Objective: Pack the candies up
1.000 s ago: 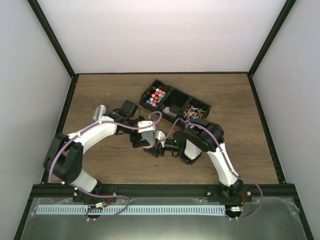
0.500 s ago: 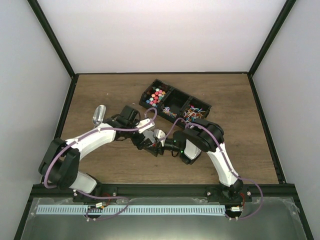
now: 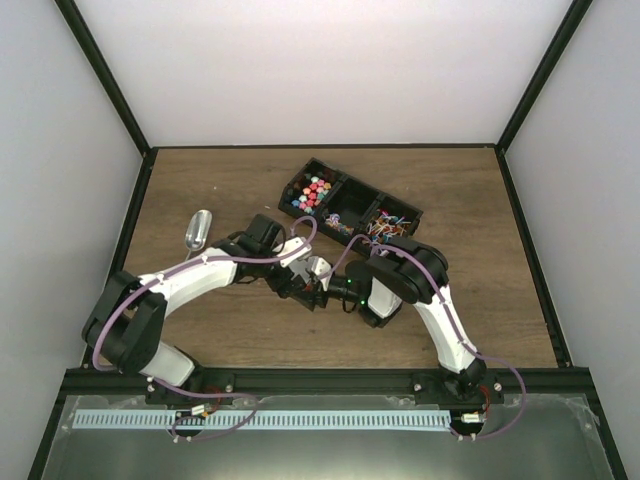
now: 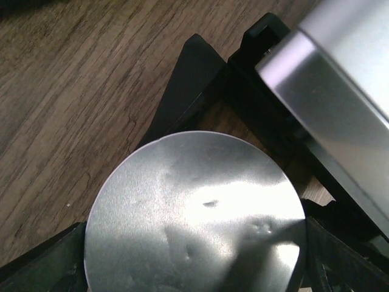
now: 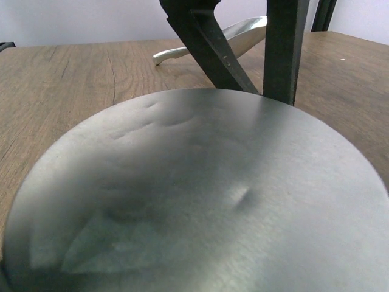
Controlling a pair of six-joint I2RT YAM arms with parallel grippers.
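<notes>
My left gripper and right gripper meet mid-frame at the silver lid. I cannot tell whether either is clamped on it. The candies sit in the black tray, upper centre. This looks like twisting the lid, so I should hold the container steady and keep the right grip firm when the left releases.

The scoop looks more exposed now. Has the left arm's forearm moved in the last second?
Yes. The left arm has swung toward the near edge of the table, away from the metal scoop, which now lies fully uncovered.
</notes>
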